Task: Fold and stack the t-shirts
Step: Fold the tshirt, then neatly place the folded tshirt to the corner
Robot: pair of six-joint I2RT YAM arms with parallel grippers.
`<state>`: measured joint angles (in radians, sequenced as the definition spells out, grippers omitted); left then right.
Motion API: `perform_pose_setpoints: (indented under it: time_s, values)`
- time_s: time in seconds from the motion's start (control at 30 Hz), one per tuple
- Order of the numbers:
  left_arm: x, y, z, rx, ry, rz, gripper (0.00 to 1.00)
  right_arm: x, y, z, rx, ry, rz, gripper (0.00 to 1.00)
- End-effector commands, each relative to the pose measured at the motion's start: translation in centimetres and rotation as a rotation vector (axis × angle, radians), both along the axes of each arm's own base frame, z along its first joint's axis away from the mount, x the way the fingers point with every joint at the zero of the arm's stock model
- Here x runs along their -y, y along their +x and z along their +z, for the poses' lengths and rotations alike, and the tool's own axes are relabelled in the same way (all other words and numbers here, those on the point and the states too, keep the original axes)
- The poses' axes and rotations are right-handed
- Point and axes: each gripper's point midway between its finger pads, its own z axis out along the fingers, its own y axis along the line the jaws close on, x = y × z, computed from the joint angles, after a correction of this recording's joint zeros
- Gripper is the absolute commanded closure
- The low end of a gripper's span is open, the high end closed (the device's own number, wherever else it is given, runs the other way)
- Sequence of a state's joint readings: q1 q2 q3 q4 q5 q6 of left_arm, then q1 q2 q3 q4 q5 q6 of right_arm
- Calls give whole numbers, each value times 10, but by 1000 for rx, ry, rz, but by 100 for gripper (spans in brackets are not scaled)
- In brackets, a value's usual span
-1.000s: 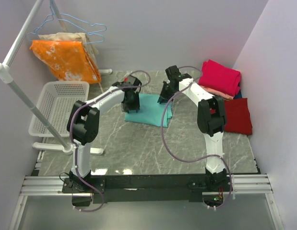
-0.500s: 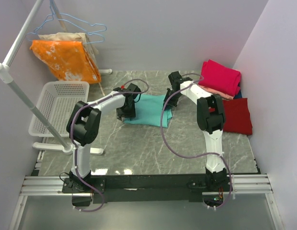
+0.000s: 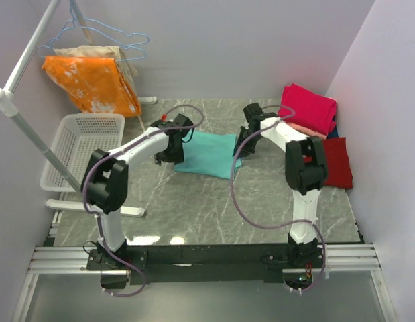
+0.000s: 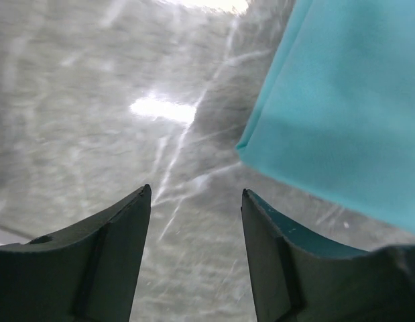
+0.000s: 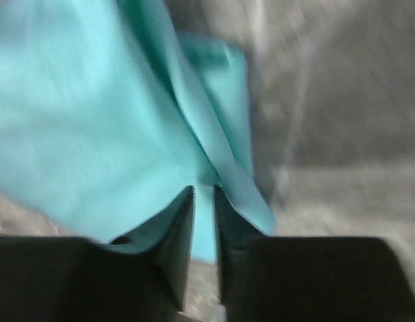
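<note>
Top view: the teal t-shirt (image 3: 208,154) lies folded flat mid-way across the marble table (image 3: 194,208); left jaws sit just off its left edge and right jaws at its right edge, so one arm on each side. Over on the far right a magenta-pink t-shirt (image 3: 308,106) is folded on top of a salmon t-shirt (image 3: 308,129); a dark red t-shirt (image 3: 332,162) lies just beside them, closer to the arm bases. There's a white basket (image 3: 83,144) off the table's left side and an orange blotchy cloth (image 3: 93,84) hanging back left.

Left wrist view: left jaws are spread apart with nothing between them, only bare table (image 4: 93,100) underneath; a corner of the teal t-shirt (image 4: 341,94) shows up and to the right, not touching.

Right wrist view: pretty blurry; right jaws are down to a thin slit right over the teal t-shirt (image 5: 80,114), near a fold; honestly can't tell if they're pinching cloth.
</note>
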<state>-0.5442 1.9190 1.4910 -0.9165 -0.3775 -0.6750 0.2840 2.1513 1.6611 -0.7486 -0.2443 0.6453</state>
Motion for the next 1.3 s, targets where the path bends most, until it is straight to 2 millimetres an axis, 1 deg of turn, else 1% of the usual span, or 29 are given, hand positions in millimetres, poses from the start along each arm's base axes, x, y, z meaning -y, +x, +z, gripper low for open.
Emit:
perform_pose_setpoints:
  time_s: [0.0, 0.07, 0.1, 0.13, 0.17, 0.23, 0.27, 0.3, 0.33, 0.4, 0.43, 0.47, 0.5, 0.53, 0.6, 0.67, 0.73, 0.77, 0.83, 0.87, 0.93, 0.97, 1.03, 1.07, 1.13, 1.17, 1.23, 1.27]
  values:
    - [-14, 4, 65, 158, -13, 40, 37, 18, 9, 87, 279, 18, -9, 59]
    - [-16, 3, 76, 187, -28, 45, 36, 28, 6, 87, 284, -9, -15, 55]
    - [-16, 3, 77, 193, -32, 44, 36, 32, 4, 84, 267, -27, -17, 53]
    - [-18, 1, 76, 189, -33, 46, 35, 36, 5, 82, 266, -51, -15, 51]
    - [-19, 0, 78, 193, -38, 48, 35, 38, 3, 74, 240, -64, -11, 50]
    - [-22, -2, 75, 184, -36, 49, 36, 39, -4, 62, 201, -76, 6, 41]
    - [-23, -3, 76, 188, -40, 51, 36, 37, -7, 58, 192, -68, 16, 34]
    - [-23, -3, 75, 185, -46, 52, 36, 36, -4, 56, 213, -54, 24, 21]
    - [-25, -5, 73, 179, -49, 55, 36, 36, -12, 45, 194, -54, 28, 15]
    - [-27, -3, 77, 197, -76, 63, 35, 35, -13, 40, 205, -46, 33, 10]
    - [-31, -5, 73, 187, -88, 72, 35, 35, -15, 36, 197, -47, 32, 9]
    - [-32, -5, 76, 196, -106, 75, 35, 35, -15, 33, 198, -46, 34, 8]
    - [-34, -5, 76, 199, -121, 78, 34, 35, -14, 30, 203, -42, 32, 8]
    - [-37, -4, 72, 189, -143, 87, 34, 34, -15, 27, 199, -44, 31, 8]
    - [-39, -4, 72, 188, -162, 88, 34, 33, -12, 23, 202, -34, 28, 9]
    - [-45, -4, 69, 178, -167, 94, 34, 31, -12, 16, 190, -28, 27, 10]
    - [-49, -4, 68, 171, -165, 98, 34, 27, -10, 12, 187, -8, 27, 11]
    - [-50, -4, 68, 171, -165, 96, 34, 26, -11, 7, 172, -2, 25, 12]
    - [-53, -2, 68, 170, -164, 97, 34, 21, -11, 2, 161, 19, 22, 12]
    - [-54, -2, 68, 171, -164, 99, 34, 20, -12, -3, 149, 23, 25, 13]
    - [-57, -2, 68, 168, -159, 101, 34, 16, -11, -6, 139, 38, 28, 13]
    - [-58, -1, 67, 166, -159, 102, 34, 12, -14, -11, 124, 50, 38, 14]
    - [-60, -1, 66, 164, -158, 105, 34, 7, -14, -14, 112, 63, 53, 14]
    - [-61, 0, 66, 166, -159, 110, 34, 1, -18, -20, 89, 81, 70, 14]
    - [-62, 0, 66, 166, -163, 109, 34, -6, -18, -24, 72, 98, 83, 16]
    - [-62, 1, 66, 165, -163, 112, 34, -13, -23, -29, 55, 107, 102, 17]
    - [-64, 1, 66, 165, -162, 114, 34, -22, -25, -32, 42, 113, 120, 19]
    - [-64, 1, 67, 167, -162, 115, 34, -24, -27, -36, 30, 112, 123, 21]
